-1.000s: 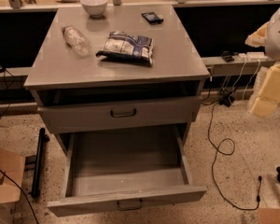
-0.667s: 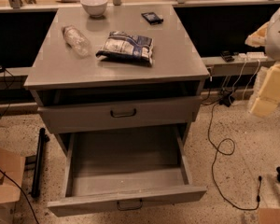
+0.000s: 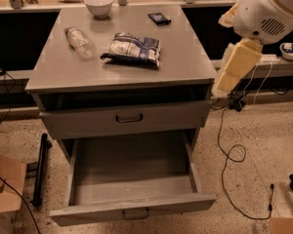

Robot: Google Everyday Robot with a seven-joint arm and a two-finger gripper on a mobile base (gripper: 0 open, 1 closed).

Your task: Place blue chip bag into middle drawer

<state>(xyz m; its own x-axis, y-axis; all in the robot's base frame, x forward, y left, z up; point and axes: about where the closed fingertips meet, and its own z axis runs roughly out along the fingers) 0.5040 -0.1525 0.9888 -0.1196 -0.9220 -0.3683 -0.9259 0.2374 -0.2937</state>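
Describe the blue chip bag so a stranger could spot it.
On the grey cabinet top, right of the clear bottle, lies the blue chip bag: the only puffy pack, dark blue with white panels. The robot's hand hangs beyond the cabinet's right edge.

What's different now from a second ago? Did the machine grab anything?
The arm and its cream end effector swung left, now beside the cabinet's right edge. Nothing was taken. The blue chip bag and bottle lie as before on top; the middle drawer stays open and empty.
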